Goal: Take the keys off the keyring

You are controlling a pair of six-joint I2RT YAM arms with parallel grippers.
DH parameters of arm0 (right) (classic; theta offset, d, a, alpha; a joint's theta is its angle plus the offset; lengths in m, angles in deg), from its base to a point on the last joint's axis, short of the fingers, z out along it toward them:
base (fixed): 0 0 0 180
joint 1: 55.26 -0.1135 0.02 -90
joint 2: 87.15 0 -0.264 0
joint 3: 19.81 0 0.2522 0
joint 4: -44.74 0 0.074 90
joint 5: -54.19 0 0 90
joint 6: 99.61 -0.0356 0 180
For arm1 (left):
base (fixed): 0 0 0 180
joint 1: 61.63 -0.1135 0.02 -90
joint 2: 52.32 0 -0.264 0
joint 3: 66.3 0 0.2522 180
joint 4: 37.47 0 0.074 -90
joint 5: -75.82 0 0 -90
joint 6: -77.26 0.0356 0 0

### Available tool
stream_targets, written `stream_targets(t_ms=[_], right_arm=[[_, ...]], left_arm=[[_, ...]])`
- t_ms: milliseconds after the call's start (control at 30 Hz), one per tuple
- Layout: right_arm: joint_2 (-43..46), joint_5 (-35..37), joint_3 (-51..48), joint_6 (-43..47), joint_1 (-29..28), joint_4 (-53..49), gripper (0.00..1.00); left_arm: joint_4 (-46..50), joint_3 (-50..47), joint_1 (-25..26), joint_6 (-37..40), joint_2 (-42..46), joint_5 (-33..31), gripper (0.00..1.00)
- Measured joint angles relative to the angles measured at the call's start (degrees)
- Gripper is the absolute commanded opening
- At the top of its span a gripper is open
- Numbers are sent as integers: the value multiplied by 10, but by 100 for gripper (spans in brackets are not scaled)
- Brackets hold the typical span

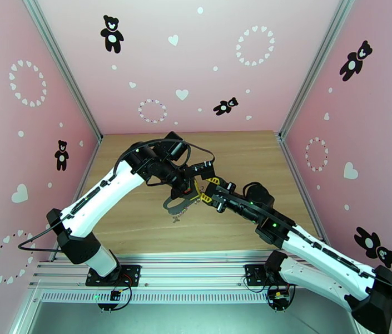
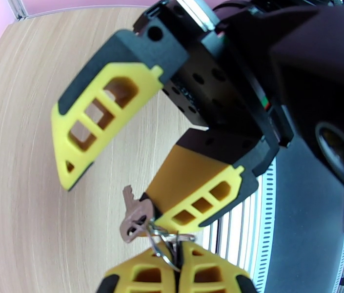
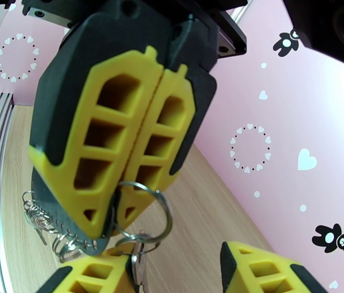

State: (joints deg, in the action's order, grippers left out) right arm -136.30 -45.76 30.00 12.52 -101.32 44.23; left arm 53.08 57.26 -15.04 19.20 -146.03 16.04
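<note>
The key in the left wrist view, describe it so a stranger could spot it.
Over the wooden table, the claws meet. The key hangs from the rings pinched in the shut left claw, beside the lower finger of the right claw. It alone is flat and brownish; the rings are silver wire.

Bright, even overhead light fills all three views, with a harsh white glare on the wall at the right of the right wrist view. At centre frame in the top external view, the left claw holds a grey keyring holder over the worktop [image 1: 140,224]. Both wrist views bow strongly at their edges. Small highlights glint on the keyring [image 3: 167,216].
</note>
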Motion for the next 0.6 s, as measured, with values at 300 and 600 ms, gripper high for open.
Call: stream_targets(t_ms=[300, 600], right_arm=[[8, 0, 2, 12, 0, 2, 41], [14, -4, 11, 14, 0, 2, 35]], left_arm=[[4, 3, 0, 0, 0, 0, 0], [4, 3, 0, 0, 0, 0, 0]])
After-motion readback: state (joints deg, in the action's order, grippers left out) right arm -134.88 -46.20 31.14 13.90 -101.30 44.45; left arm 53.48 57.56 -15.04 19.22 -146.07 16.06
